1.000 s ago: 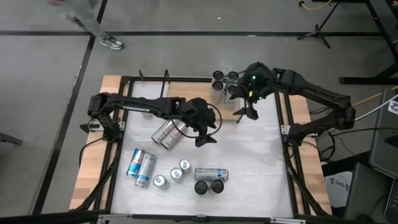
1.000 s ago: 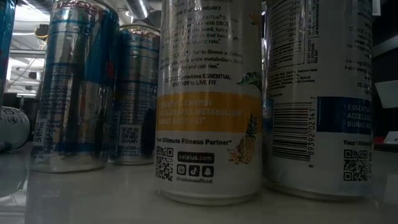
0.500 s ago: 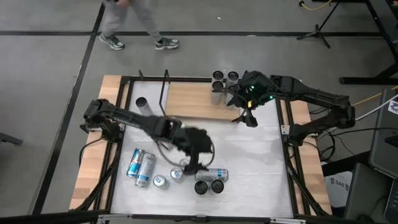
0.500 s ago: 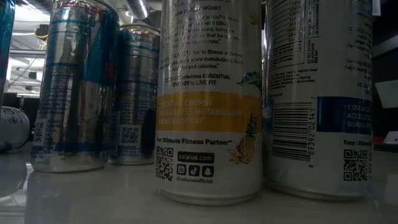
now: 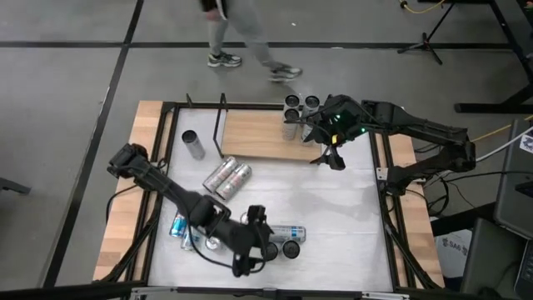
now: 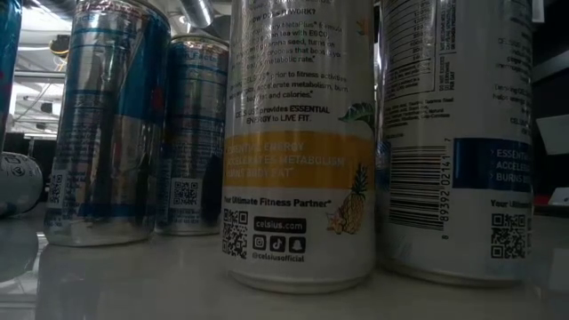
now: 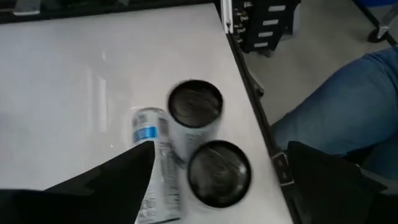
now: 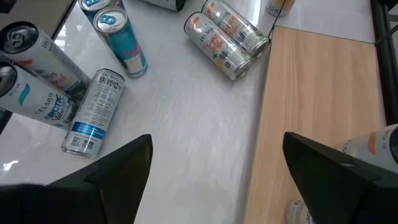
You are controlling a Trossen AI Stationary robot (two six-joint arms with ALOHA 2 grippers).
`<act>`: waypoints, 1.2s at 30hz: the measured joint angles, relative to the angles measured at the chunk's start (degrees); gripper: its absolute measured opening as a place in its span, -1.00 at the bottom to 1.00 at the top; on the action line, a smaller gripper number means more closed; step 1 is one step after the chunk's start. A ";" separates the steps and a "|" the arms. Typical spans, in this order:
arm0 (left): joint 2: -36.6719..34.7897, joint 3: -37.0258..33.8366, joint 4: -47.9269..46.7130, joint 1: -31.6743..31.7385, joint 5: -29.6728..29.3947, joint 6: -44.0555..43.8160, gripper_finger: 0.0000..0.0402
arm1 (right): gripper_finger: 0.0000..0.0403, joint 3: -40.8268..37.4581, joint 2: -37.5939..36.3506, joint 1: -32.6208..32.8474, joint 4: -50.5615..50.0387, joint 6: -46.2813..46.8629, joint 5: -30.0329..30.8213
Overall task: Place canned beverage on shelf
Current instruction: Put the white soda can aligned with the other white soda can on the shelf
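The shelf, a light wooden board in a black rod frame, lies at the table's far side, and four cans stand on its right end. My left gripper hovers open near the table's near edge. Ahead of its fingers are two upright dark-topped cans and a lying can. My right gripper is open with nothing between its fingers, above the table by the shelf's right end.
Two cans lie side by side mid-table, and one can stands left of the shelf. More cans sit near the front left. A person's leg is just past the near edge. Another person walks behind the table.
My left gripper has swung from beside the two lying cans at mid-table toward the table's near edge, rolling as it went, and now hangs by the cans there. It has stayed open and carries nothing. No can has moved.
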 joint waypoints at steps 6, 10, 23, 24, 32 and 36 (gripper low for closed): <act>2.55 -0.04 -0.11 -1.43 -0.74 -2.92 0.78 | 0.74 -0.02 0.04 0.00 0.09 0.02 -0.18; 4.66 -0.04 -0.13 -2.04 -1.07 -4.26 0.78 | 0.74 -0.02 0.04 0.00 0.09 0.02 -0.51; 8.42 -0.09 0.25 -1.72 -2.76 -4.33 0.78 | 0.74 -0.02 0.04 0.00 0.07 0.00 -0.57; 8.49 -0.09 0.24 -1.72 -2.74 -4.31 0.78 | 0.74 -0.02 0.04 0.00 0.07 0.00 -0.57; 8.85 -0.09 0.26 -1.09 -3.88 -4.33 0.78 | 0.74 -0.02 0.04 0.00 0.02 0.02 -0.57; 8.85 -0.09 0.30 -0.56 -3.65 -4.33 0.78 | 0.74 -0.02 0.04 0.00 0.00 0.00 -0.57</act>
